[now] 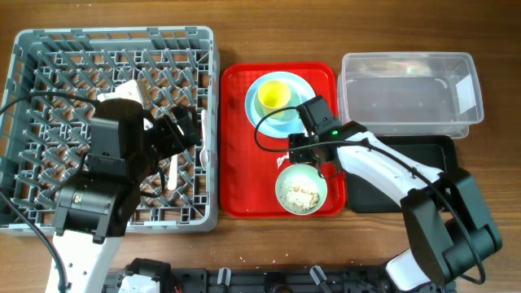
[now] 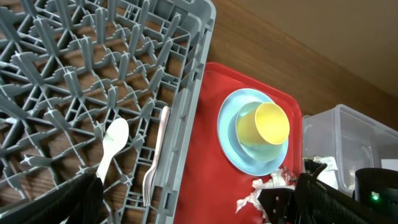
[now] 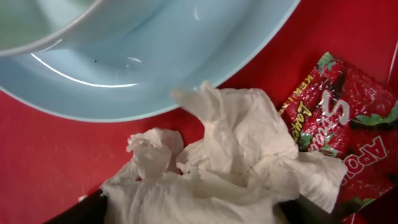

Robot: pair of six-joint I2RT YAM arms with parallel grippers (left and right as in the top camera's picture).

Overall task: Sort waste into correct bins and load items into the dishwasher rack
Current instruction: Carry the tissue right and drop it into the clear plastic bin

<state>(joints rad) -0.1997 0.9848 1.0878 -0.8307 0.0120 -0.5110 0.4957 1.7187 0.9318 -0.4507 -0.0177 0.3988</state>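
Red tray [image 1: 236, 163]: paper wad [image 3: 211, 168] hidden overhead under right gripper [image 1: 299, 155].

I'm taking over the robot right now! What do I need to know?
Left gripper: open, empty, over the rack.
Right gripper: fingers either side of the paper wad on the red tray; grip unclear.
Done: spoon and fork lie in the rack.
Left: wad and wrapper go to the tub or black tray. Empty the crumbs from the crumb bowl. Then rack the plate, cup and both bowls, one under the cup.
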